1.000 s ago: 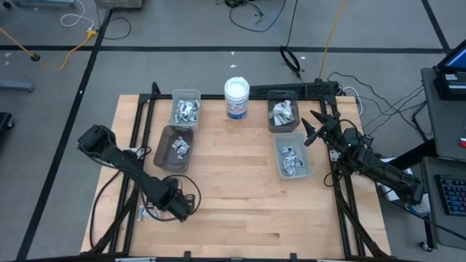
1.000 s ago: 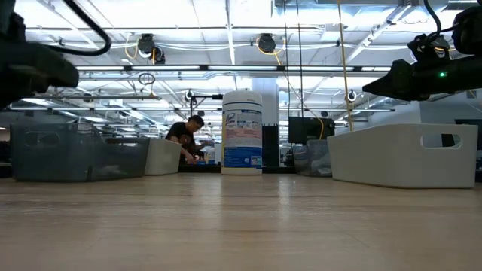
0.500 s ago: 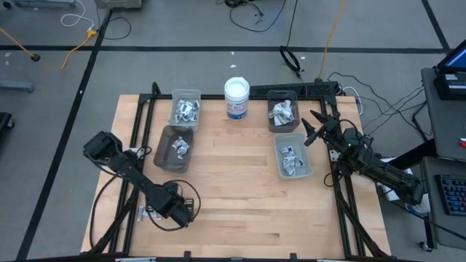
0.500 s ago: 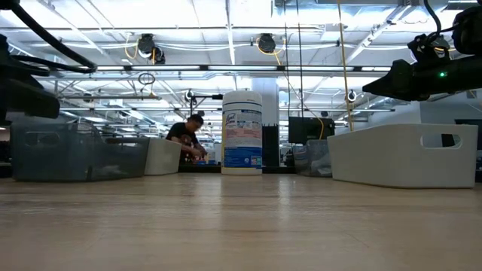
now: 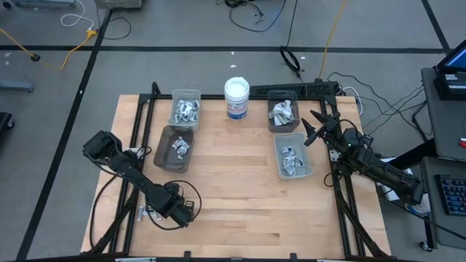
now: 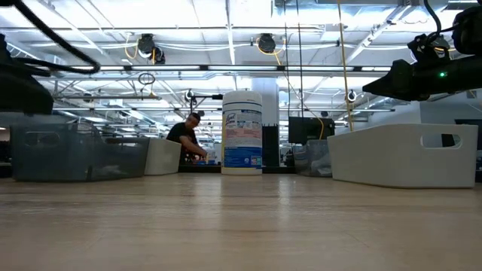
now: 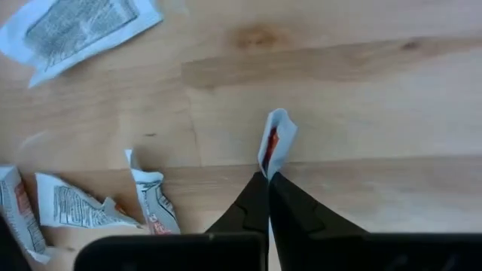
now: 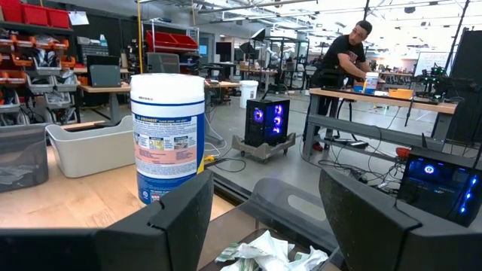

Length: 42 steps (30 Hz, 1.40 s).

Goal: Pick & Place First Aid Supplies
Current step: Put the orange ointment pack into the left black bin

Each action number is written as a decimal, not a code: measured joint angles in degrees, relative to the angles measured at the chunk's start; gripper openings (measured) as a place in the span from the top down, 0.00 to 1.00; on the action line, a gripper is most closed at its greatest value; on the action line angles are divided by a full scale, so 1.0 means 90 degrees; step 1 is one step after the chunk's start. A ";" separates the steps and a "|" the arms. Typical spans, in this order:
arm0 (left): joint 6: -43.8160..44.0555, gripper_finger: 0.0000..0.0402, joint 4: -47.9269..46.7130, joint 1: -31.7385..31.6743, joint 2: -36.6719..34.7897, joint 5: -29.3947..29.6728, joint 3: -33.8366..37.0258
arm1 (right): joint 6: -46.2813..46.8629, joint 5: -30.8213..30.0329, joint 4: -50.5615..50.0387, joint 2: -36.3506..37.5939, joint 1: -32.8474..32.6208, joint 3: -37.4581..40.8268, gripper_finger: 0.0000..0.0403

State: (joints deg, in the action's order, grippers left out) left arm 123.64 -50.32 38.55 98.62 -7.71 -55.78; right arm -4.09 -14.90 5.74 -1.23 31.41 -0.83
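Note:
Several loose first aid supplies [image 5: 145, 213] lie flat on the wooden table near its front left. My left gripper [image 5: 176, 210] stands over them, pointing down, shut on a small white strip with a red mark [image 7: 276, 141]. In the left wrist view, other printed packets [image 7: 81, 27] [image 7: 154, 203] lie around the shut fingertips [image 7: 268, 179]. My right gripper [image 5: 317, 128] hovers open at the right, over the edge of the bins there. Its wrist view shows crumpled packets [image 8: 263, 252] below it. My left gripper pinches one end of the white strip [image 7: 269, 167] between its two fingertips, coming from above and pointing down. The strip shows edge-on, sticking out past the tips toward the table. Whether it is clear of the wood I cannot tell.
A white round tub [image 5: 237, 98] stands at the far middle. Packets fill a clear bin [image 5: 186, 108] and a grey bin [image 5: 164, 149] at the left. A grey bin [image 5: 282, 113] and a pale bin [image 5: 309, 166] at the right also hold packets. Bare wood spans the middle. A person works beyond the table [image 6: 187, 139].
My left gripper has gone a little toward the table's near edge and down onto the loose packets, and is still moving. My right arm has not moved.

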 joint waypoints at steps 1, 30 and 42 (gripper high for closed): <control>-0.0042 0.99 -0.0073 -0.0030 -0.0114 0.0023 0.0001 | 0.0001 -0.0002 0.0000 0.0000 -0.0001 0.0001 0.41; -0.3200 1.00 -0.3154 -0.2599 -0.2693 0.0376 -0.0011 | -0.0001 -0.0002 0.0000 0.0000 0.0001 0.0001 0.41; -0.5948 1.00 -0.3199 -0.4986 -0.2690 0.0782 -0.0016 | -0.0001 0.0000 -0.0002 0.0000 -0.0001 -0.0001 0.41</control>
State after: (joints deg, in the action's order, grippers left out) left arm 70.11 -79.11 -6.32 74.41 -0.67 -55.92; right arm -4.10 -14.90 5.72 -1.23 31.40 -0.84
